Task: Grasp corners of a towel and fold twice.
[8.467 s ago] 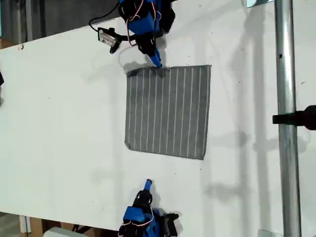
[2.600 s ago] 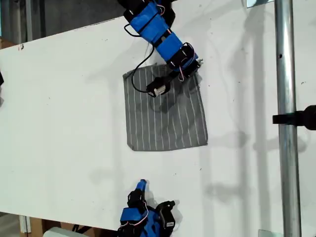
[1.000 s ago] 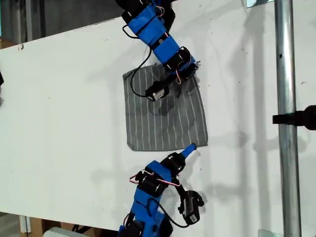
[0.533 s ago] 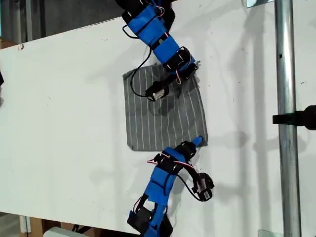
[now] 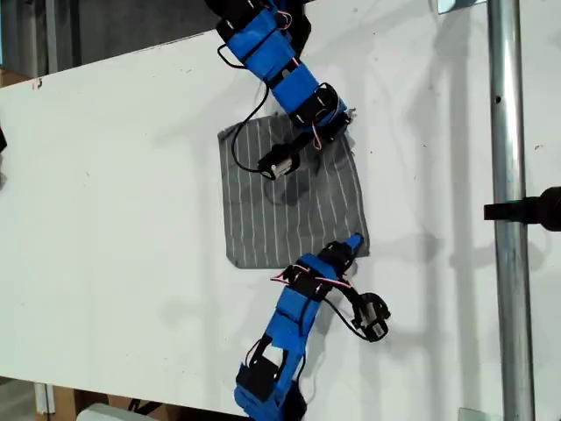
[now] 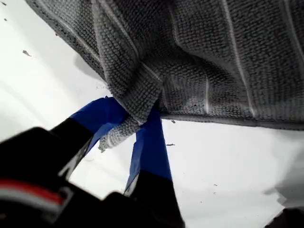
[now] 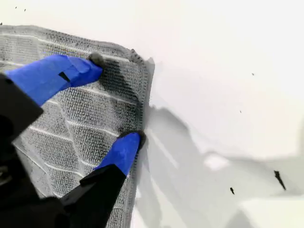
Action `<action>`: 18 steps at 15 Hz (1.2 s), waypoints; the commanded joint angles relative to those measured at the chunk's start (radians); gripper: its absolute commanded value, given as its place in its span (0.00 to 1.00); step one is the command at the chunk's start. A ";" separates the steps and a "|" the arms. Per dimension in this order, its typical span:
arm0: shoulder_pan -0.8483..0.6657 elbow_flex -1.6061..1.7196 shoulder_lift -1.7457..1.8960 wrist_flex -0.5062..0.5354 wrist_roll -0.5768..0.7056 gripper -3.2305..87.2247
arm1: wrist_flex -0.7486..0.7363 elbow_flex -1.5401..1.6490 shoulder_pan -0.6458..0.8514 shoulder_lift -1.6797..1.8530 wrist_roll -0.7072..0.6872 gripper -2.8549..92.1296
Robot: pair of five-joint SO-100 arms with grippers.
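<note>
The grey pinstriped towel (image 5: 289, 210) lies spread on the white table (image 5: 105, 175), rumpled at its upper right in the exterior view. My first gripper (image 5: 340, 127) is shut on that upper-right corner; in its wrist view (image 6: 135, 114) the blue fingers pinch a bunched fold of towel (image 6: 213, 57), with the corner tip (image 6: 114, 135) poking out between them. My second gripper (image 5: 354, 240) is at the towel's lower-right corner in the exterior view. It stands open (image 7: 116, 99), both fingertips pressing on the towel (image 7: 95, 109) just inside the corner (image 7: 142, 59).
A vertical metal pole (image 5: 504, 175) with a black clamp (image 5: 526, 209) runs down the exterior view's right. The first arm's camera and cable (image 5: 276, 162) hang over the towel's upper part. The table's far edge slants across the exterior view's top left.
The second arm has reached out from the table's near edge, and its gripper has come onto the towel's lower-right corner. The first arm has moved across to the towel's upper-right corner.
</note>
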 commanded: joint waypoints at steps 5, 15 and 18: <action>-0.005 -0.005 -0.086 0.115 -0.089 0.00 | 0.002 -0.043 0.020 0.035 -0.009 0.03; 0.048 0.041 0.414 0.430 0.020 0.00 | 0.018 -0.229 0.006 0.063 -0.098 0.03; 0.086 0.069 0.563 0.431 0.127 0.00 | 0.092 -0.514 -0.029 -0.020 -0.204 0.03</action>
